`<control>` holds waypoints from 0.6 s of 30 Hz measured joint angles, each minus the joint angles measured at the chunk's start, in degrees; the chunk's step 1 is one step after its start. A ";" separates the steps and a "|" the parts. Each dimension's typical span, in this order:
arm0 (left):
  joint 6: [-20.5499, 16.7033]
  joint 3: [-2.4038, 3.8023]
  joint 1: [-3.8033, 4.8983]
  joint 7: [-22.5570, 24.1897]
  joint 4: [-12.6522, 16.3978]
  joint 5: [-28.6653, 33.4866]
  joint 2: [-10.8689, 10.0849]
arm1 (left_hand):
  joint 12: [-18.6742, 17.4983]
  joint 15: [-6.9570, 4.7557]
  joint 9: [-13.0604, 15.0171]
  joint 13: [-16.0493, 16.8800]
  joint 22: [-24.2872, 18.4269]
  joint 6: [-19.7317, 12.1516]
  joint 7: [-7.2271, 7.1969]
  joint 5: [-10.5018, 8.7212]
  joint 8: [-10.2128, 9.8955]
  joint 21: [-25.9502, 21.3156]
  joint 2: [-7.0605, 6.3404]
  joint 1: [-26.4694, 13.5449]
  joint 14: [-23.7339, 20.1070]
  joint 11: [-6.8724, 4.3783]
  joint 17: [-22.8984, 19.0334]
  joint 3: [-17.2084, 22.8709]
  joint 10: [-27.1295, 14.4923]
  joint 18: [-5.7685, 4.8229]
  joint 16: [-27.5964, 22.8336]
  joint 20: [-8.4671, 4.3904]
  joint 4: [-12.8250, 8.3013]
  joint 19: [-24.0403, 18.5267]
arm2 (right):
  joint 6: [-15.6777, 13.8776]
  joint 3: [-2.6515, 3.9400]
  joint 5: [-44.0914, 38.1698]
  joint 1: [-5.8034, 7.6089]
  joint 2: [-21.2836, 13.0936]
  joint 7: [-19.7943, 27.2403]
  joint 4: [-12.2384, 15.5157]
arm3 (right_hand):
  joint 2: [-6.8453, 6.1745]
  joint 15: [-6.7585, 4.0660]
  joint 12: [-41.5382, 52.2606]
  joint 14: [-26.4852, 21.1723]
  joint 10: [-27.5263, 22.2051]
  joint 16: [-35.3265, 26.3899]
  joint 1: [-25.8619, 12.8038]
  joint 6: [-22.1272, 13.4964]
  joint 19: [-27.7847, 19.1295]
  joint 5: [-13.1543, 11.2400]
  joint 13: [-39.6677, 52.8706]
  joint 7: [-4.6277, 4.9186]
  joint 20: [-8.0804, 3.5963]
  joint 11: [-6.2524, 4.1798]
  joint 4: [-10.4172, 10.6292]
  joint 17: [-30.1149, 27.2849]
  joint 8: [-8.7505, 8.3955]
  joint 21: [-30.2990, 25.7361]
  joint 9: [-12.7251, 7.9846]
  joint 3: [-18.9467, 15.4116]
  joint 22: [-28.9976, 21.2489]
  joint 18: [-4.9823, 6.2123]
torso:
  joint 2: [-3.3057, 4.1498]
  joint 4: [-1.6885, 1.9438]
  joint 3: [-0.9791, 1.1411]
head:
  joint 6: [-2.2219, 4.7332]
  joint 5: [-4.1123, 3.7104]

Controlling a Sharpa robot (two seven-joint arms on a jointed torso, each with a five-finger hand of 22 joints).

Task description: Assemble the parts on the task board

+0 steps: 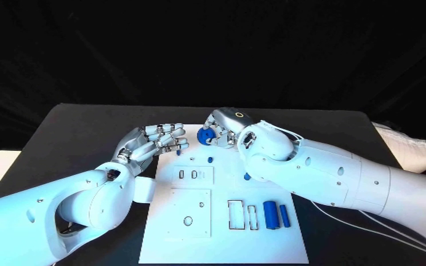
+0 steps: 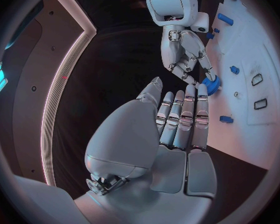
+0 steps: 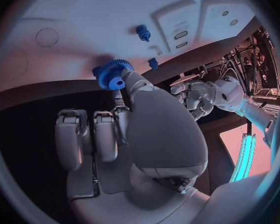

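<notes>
At the board's far edge, a blue gear [image 1: 206,135] is pinched in the right hand [image 1: 224,127]. At nine o'clock, the left hand [image 1: 152,143] is held empty, fingers apart. Two blue cylinders [image 1: 277,215] are left lying on the white board [image 1: 222,244] at five o'clock; most assembly is judged outstanding.

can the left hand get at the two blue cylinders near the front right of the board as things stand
Probably not easily. The blue cylinders lie beside the right arm, which stretches across that side of the board. The left hand hovers open at the far left edge.
</notes>
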 measured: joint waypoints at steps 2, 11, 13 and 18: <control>0.00 0.00 0.00 -0.01 -0.01 0.00 0.03 | 0.00 0.00 0.00 0.00 0.00 0.00 0.00 0.00 0.00 0.00 -0.03 -0.03 0.00 0.00 0.00 0.00 0.00 0.00 0.00 0.00 0.00 0.00 | 0.44 -0.07 0.00 0.00 0.30 0.04 -0.44 | 0.02 0.00 0.00 0.00 0.00 0.00 -0.27 0.02 0.00 -0.04 0.00 -0.02 0.00 0.00 0.09 0.00 -0.01 0.00 0.00 0.23 0.00 0.00 | 0.00 -0.02 0.00 | -0.02 0.05; 0.00 0.00 0.00 -0.04 -0.07 0.01 0.07 | 0.00 0.00 0.00 0.00 0.00 0.00 0.00 0.00 0.00 0.00 -0.23 -0.23 0.00 0.00 0.00 0.11 0.00 0.00 0.00 0.00 -0.11 0.00 | 1.76 -0.07 0.32 0.20 0.64 0.38 -1.03 | -0.35 0.00 -0.23 0.00 0.15 0.00 -1.27 0.07 0.00 -0.26 0.00 -0.07 0.00 0.16 0.07 -0.01 -0.55 0.00 0.00 0.53 -0.01 0.00 | -0.01 -0.12 0.05 | -0.05 0.09; 0.00 0.00 0.00 -0.04 -0.08 0.01 0.07 | 0.00 0.00 0.00 0.00 0.00 0.00 0.00 0.00 0.00 0.00 -0.22 -0.23 0.00 0.00 -0.01 0.15 0.00 0.00 0.00 0.00 -0.15 0.00 | 1.89 -0.07 0.42 0.24 0.70 0.47 -1.08 | -0.34 0.00 -0.23 0.00 0.15 0.00 -1.27 0.09 0.00 -0.26 0.00 -0.08 0.00 0.16 0.08 -0.01 -0.57 0.00 0.00 0.54 -0.01 0.00 | -0.01 -0.13 0.05 | -0.15 0.09; 0.00 0.00 0.00 -0.06 -0.09 0.02 0.12 | 0.00 0.00 0.00 0.00 0.00 0.00 0.00 0.00 0.00 0.00 -0.22 -0.23 0.00 0.00 -0.01 0.15 0.00 0.00 0.00 0.00 -0.15 0.00 | 2.07 -0.14 0.64 0.24 0.92 0.67 -1.19 | -0.73 0.00 -1.04 0.00 0.32 0.00 -2.38 0.24 -0.01 -0.56 0.00 -0.08 0.00 0.34 0.26 -0.01 -0.71 0.00 0.00 0.72 -0.01 0.00 | -0.01 -0.13 0.05 | -0.23 0.12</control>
